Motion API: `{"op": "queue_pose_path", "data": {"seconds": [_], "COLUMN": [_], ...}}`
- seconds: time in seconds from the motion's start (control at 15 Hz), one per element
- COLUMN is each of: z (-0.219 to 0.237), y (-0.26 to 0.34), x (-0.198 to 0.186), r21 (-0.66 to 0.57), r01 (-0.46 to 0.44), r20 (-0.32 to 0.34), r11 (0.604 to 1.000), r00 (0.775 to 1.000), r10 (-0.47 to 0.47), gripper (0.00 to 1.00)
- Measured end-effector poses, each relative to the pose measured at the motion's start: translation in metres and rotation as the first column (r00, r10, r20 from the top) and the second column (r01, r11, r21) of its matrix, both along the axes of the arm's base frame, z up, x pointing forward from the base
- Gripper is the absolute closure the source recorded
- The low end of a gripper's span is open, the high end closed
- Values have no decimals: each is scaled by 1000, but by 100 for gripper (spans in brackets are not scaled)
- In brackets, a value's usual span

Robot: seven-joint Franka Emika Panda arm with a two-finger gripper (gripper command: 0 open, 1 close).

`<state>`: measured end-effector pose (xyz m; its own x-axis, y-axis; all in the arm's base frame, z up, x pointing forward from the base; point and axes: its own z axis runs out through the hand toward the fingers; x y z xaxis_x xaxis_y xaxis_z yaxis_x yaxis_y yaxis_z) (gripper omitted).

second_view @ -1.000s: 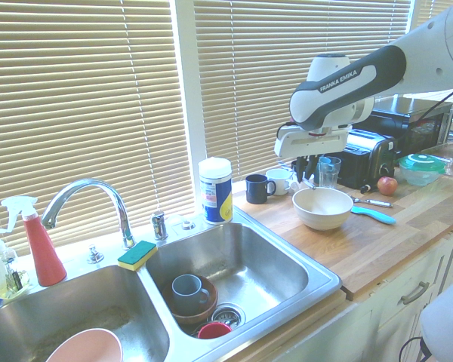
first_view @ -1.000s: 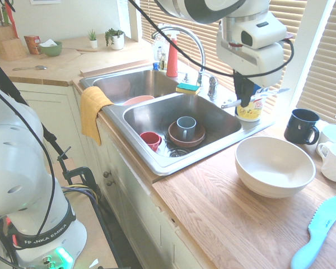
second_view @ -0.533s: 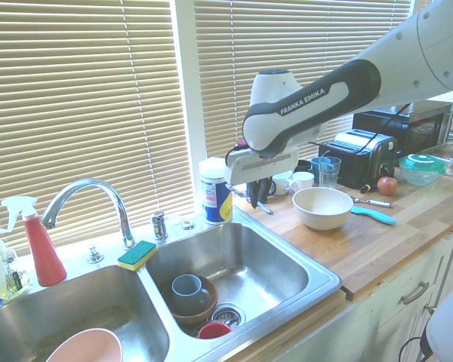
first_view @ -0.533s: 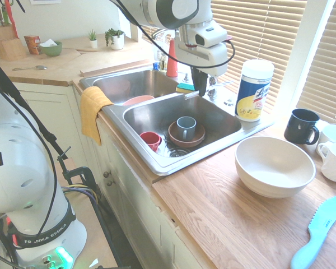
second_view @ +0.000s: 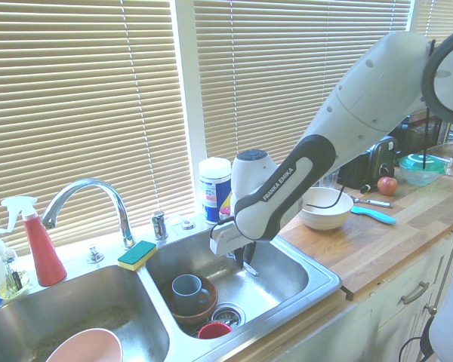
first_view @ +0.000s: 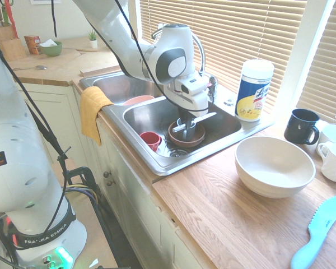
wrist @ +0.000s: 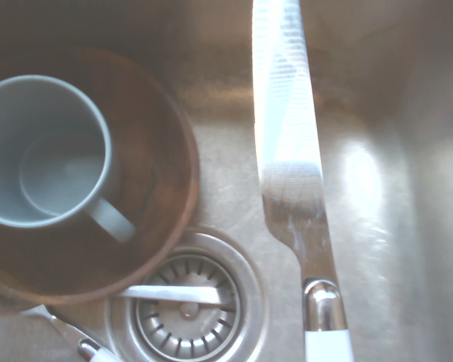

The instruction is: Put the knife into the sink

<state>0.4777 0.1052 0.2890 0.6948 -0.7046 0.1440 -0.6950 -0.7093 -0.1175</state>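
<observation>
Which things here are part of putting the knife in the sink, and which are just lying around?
For the job:
- knife, held in the fingers
- sink

Just lying about:
- sponge
- brown bowl
- teal knife
- apple

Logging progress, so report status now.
Gripper shut on knife, over right basin. Release pending. Brown bowl with grey-blue mug close by.

Glossy metal knife blade [wrist: 290, 128], brushed steel sink [first_view: 224, 124] (scuffed)
</observation>
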Motion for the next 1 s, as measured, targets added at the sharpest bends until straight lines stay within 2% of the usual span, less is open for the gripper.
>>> {"op": "queue_pose_path", "data": {"seconds": [0.33,0.67,0.73,1.0], "z": [-68,-113,-117,-120], "y": [26,49,52,51], "x": [17,38,41,44], "r21": [-5,-18,-19,-22], "r01": [17,49,59,87], "r20": [-22,-30,-32,-32], "r11": [1000,999,998,996], "r00": [1000,998,998,996], "r10": [-17,-50,-60,-87], "gripper": [100,100,0,0]}}
